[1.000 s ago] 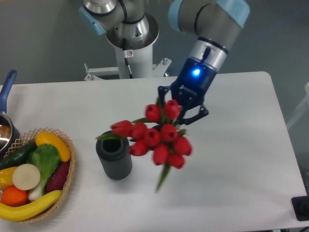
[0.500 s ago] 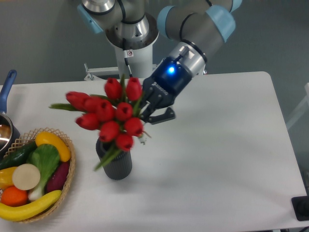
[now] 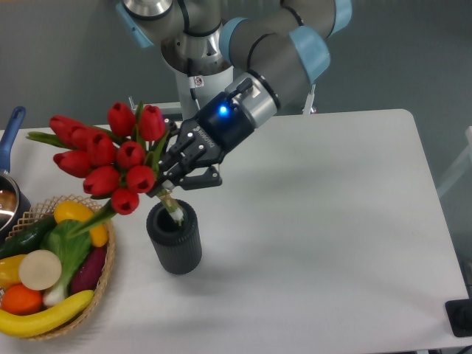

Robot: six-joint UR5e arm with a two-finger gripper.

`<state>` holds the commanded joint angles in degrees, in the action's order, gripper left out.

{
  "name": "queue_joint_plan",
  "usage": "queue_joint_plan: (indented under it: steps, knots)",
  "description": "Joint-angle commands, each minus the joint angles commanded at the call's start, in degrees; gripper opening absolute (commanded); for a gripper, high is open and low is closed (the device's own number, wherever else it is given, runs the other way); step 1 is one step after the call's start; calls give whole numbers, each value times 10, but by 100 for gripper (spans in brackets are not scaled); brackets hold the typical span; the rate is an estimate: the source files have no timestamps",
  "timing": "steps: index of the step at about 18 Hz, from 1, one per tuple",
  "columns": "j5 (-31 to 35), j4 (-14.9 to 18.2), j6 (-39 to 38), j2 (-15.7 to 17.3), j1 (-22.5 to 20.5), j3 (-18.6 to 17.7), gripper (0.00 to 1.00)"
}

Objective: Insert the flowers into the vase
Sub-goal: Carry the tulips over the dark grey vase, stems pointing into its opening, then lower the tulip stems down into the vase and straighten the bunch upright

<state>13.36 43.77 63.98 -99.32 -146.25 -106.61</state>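
Note:
The flowers (image 3: 107, 156), a bunch of red tulip buds with green leaves, hang tilted up and to the left over the table. My gripper (image 3: 174, 180) is shut on their stems just below the buds. The pale stem ends (image 3: 174, 212) hang just above the mouth of the vase (image 3: 175, 240), a dark grey ribbed cylinder standing upright on the white table. The gripper sits right above the vase's rim. A long leaf (image 3: 96, 219) droops from the bunch toward the basket.
A wicker basket (image 3: 108, 259) of fruit and vegetables stands at the left front, close to the vase. A pot with a blue handle (image 3: 9, 144) is at the left edge. The robot's base (image 3: 199, 81) stands behind the table. A black object (image 3: 460, 317) shows at the bottom right corner.
The arm has swung left with the bunch, from right of the vase to above it. The stem ends now hang over the vase's mouth, and the buds lean further left.

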Motion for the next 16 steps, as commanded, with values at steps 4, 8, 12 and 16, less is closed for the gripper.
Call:
queue_joint_plan:
  steps: [4,8,12,16]
  knots:
    - [0,1,0,-8,0,-4,15]
    - [0,1,0,-14,0,-9,15]
    - [0,1,2,-28,-3,-13,15]
    - [0,1,22,-39,-5,-26,16]
